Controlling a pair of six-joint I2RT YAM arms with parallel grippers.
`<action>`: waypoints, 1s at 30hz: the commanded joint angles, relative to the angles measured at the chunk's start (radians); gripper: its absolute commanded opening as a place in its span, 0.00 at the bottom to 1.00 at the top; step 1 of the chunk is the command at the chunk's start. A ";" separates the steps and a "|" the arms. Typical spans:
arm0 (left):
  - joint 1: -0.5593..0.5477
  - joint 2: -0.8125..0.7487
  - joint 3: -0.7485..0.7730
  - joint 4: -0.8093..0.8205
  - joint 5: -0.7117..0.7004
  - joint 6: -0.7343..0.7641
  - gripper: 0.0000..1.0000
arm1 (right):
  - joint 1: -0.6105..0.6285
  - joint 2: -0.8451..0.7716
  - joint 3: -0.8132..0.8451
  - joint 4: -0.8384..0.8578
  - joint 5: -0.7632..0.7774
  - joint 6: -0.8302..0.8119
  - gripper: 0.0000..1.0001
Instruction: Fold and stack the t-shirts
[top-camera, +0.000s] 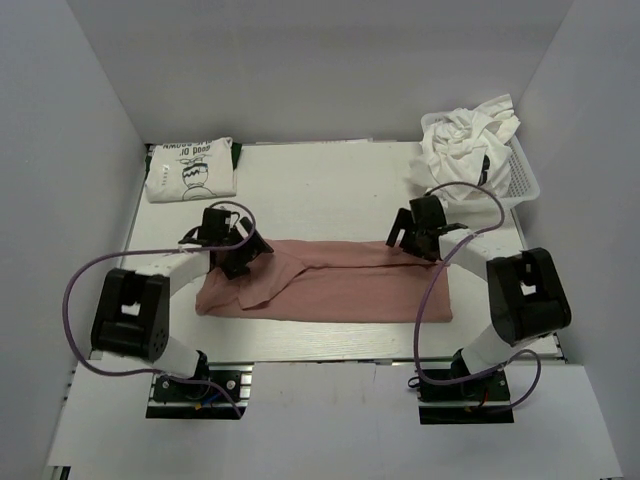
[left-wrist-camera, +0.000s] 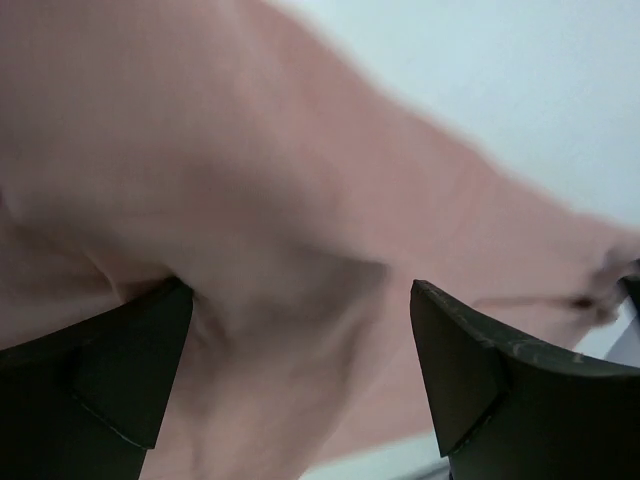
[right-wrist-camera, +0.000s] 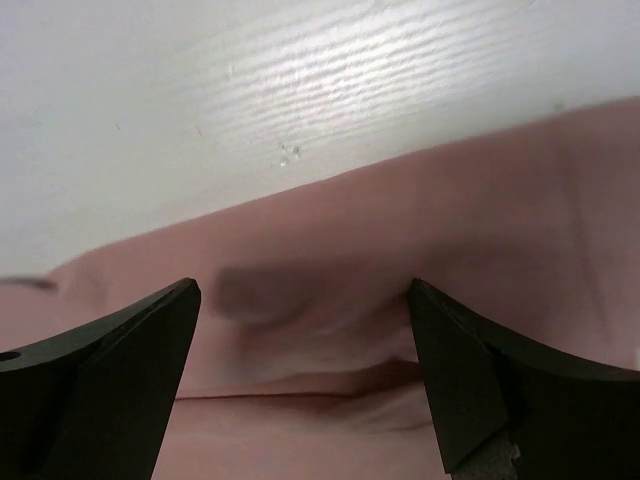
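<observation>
Top external view: the pink t-shirt (top-camera: 340, 292) lies as a long folded strip across the middle of the table (top-camera: 330, 190). My left claw (top-camera: 238, 258) sits at its left end and my right claw (top-camera: 420, 240) at its far edge on the right. Both gape wide over the cloth, gripping nothing. A folded printed white t-shirt (top-camera: 190, 170) lies at the far left corner. Crumpled white t-shirts (top-camera: 465, 135) fill the basket (top-camera: 522, 175) at the far right.

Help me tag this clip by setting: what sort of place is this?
Probably a robot lab's test booth: a white table boxed in by plain walls, two arms bolted at its edge, and a basket of crumpled white t-shirts.
</observation>
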 joint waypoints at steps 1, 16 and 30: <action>-0.015 0.203 0.099 0.156 0.022 0.020 1.00 | 0.011 0.041 -0.039 0.083 -0.108 0.015 0.90; -0.122 1.194 1.459 -0.077 0.064 0.153 1.00 | 0.493 -0.279 -0.447 -0.004 -0.274 0.200 0.90; -0.153 1.400 1.604 0.102 0.082 0.017 1.00 | 0.920 -0.076 -0.142 0.002 -0.299 -0.143 0.90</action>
